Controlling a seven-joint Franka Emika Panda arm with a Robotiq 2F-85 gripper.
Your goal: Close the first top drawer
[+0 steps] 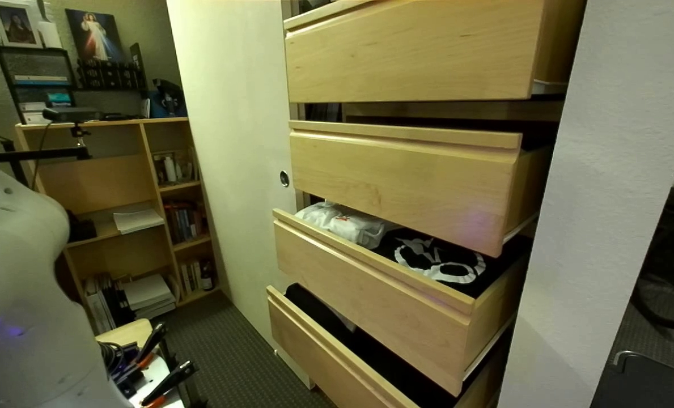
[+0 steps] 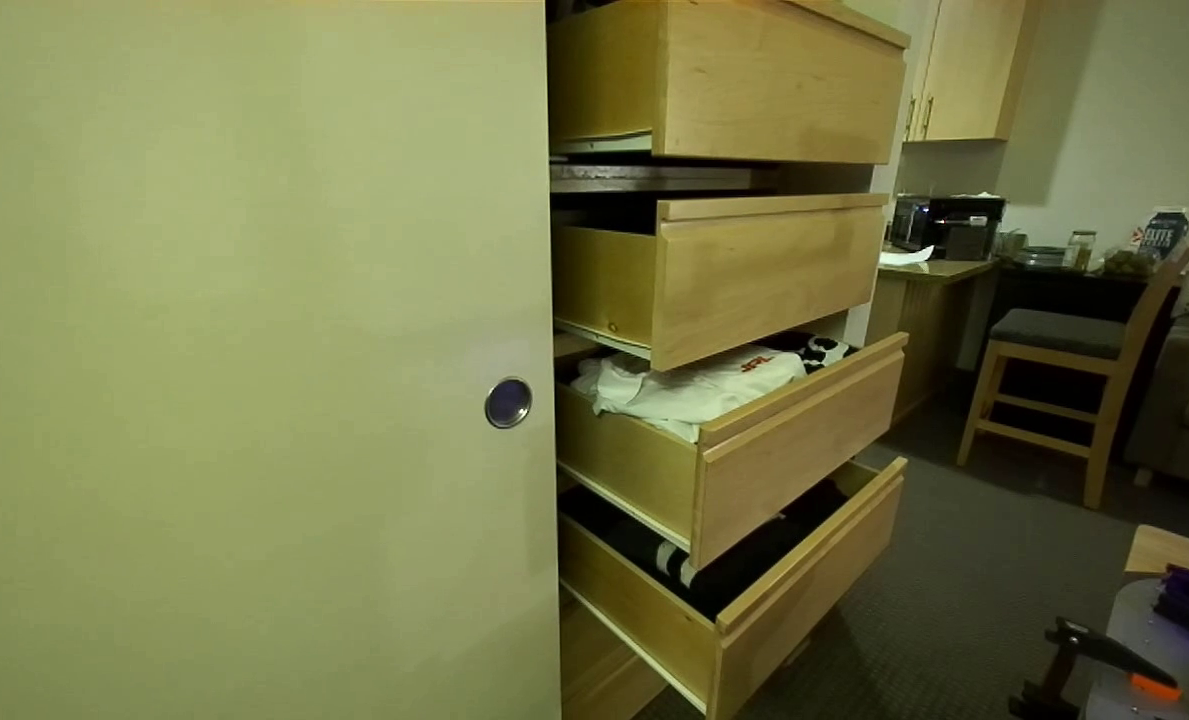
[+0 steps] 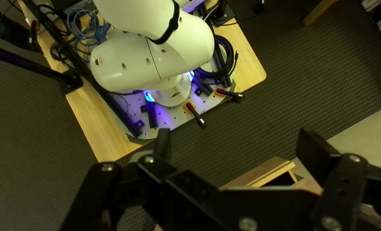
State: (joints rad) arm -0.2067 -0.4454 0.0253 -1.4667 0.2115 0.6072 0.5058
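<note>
The top drawer [image 1: 416,54] is pale plywood with a flat front. It stands pulled out at the top of both exterior views [image 2: 779,85], and its upper part is cut off by the frame. Three like drawers below it are also pulled out. My gripper [image 3: 234,139] shows only in the wrist view. It is open, with its fingers wide apart and nothing between them. The wrist view looks down on the floor and my own base. A drawer corner [image 3: 267,173] shows beyond the gripper there; I cannot tell which drawer it is.
The second drawer [image 1: 399,184], the third drawer with clothes [image 1: 365,289] and the bottom drawer [image 1: 325,345] jut out. A white door panel [image 2: 254,350] and a wall [image 1: 609,170] flank them. My base table [image 3: 248,61] carries clamps. A bookshelf [image 1: 96,187] and chair [image 2: 1064,335] stand farther off.
</note>
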